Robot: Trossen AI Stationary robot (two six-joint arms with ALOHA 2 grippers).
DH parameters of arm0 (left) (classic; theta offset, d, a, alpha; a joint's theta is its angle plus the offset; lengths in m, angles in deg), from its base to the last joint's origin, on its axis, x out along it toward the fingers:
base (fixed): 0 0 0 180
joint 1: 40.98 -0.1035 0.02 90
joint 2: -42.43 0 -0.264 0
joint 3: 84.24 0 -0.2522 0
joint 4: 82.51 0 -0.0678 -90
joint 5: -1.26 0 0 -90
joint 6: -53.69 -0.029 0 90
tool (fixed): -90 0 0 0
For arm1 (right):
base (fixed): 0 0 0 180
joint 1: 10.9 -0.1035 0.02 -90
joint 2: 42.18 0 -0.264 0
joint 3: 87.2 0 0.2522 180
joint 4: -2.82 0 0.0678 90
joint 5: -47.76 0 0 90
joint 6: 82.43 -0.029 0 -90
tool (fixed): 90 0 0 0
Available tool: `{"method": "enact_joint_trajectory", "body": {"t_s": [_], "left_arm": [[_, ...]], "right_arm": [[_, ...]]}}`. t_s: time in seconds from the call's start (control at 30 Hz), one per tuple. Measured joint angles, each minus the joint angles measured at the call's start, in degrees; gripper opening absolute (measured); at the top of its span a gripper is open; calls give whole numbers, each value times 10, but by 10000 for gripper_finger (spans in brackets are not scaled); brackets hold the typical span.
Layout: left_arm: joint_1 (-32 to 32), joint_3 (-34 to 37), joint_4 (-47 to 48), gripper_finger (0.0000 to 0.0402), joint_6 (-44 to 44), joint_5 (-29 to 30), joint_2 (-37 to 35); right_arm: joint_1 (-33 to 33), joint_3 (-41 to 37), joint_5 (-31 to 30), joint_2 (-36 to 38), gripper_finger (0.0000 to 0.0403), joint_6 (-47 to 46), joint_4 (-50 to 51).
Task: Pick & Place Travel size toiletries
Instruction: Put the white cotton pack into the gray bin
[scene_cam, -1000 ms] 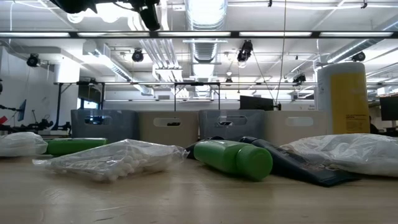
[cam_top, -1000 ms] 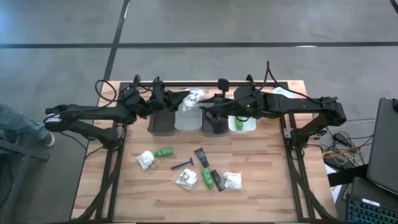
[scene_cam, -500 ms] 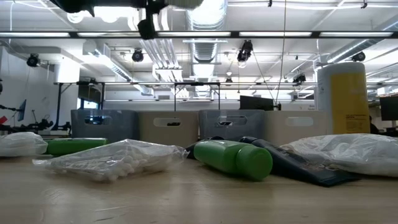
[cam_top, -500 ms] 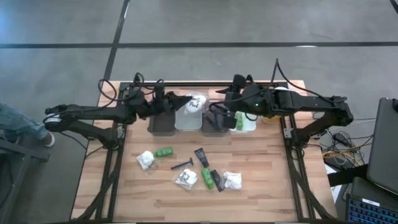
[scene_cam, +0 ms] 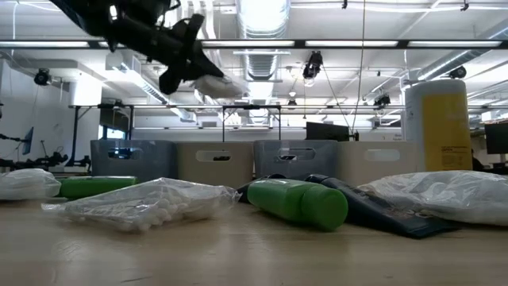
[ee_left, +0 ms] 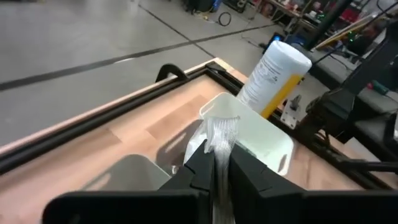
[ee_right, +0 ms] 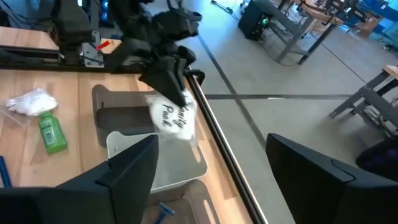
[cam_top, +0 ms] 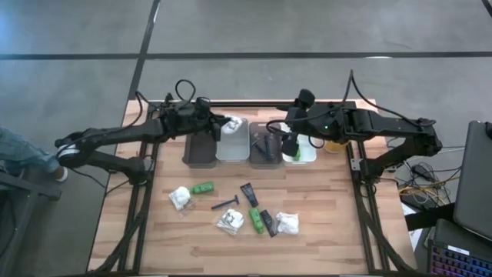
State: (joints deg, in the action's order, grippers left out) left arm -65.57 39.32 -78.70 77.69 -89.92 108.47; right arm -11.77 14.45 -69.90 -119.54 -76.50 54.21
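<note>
From above, the left gripper [cam_top: 223,125] holds a white packet [cam_top: 233,123] over the white bin [cam_top: 231,145], and the right gripper [cam_top: 289,144] hangs released above the far-right bin [cam_top: 306,157]; loose toiletries (green bottles, packets, a razor [cam_top: 225,203], black tubes) lie on the counter [cam_top: 323,223].

At counter height, a green bottle [scene_cam: 298,202] lies beside a packet [scene_cam: 143,203].

On the left wrist, the fingers [ee_left: 204,163] are clenched on the packet's wrapper.

On the right wrist, its fingers [ee_right: 130,167] stand wide apart.
</note>
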Motion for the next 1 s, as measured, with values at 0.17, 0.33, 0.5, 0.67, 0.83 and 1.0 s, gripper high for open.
{"method": "enact_joint_trajectory", "body": {"t_s": [0.17, 0.33, 0.5, 0.67, 0.83, 1.0], "left_arm": [[-36, 44, -120, 27, -32, -30, 41], [-45, 73, -206, 28, -40, -27, 112], [-49, 63, -263, 33, -42, -24, 169], [-57, 60, -255, 35, -63, -24, 209], [-60, 60, -254, 36, -99, -24, 232], [-62, 59, -231, 36, -97, -24, 240]], "right_arm": [[0, -2, 0, 0, 302, 0, 0], [0, -2, -10, 0, 294, 0, 1], [0, -2, -12, 0, 276, -17, 13], [0, -3, -26, -1, 261, -36, 36], [0, -3, -27, -1, 249, -58, 58], [0, -4, -31, -1, 243, -60, 60]]}}
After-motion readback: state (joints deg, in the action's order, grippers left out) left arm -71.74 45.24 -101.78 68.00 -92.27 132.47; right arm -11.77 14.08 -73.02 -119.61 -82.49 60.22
